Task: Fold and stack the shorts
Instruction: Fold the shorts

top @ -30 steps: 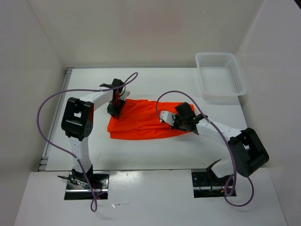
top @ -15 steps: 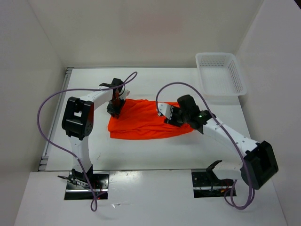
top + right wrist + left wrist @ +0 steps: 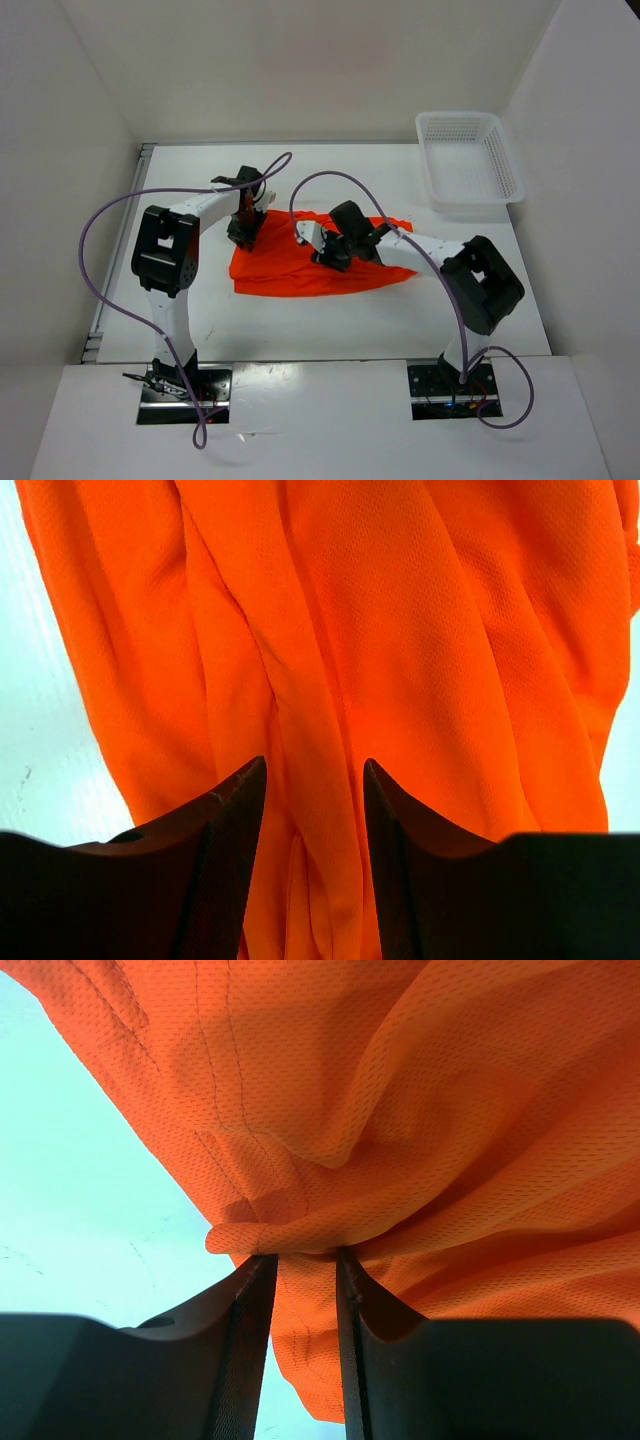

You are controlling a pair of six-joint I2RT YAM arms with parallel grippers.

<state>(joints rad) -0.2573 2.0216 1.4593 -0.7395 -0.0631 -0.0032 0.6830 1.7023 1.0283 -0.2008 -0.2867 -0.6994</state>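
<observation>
The orange shorts (image 3: 285, 268) lie spread out on the white table (image 3: 330, 320) between the two arms. My left gripper (image 3: 243, 232) is at their upper left corner. In the left wrist view the left gripper (image 3: 302, 1256) is partly open at a gathered fold of the mesh fabric (image 3: 420, 1110). My right gripper (image 3: 325, 250) is over the middle of the shorts. In the right wrist view the right gripper (image 3: 315, 765) stands narrowly apart, with a bunched lengthwise fold of the cloth (image 3: 400, 630) filling the gap. The drawstring is hidden.
A white plastic basket (image 3: 470, 160) stands at the back right of the table. Purple cables loop over both arms. White walls close in the table on the left, back and right.
My right gripper has moved left, from the right part of the shorts to their middle, and the cloth lies much as before. The left gripper has not moved.
</observation>
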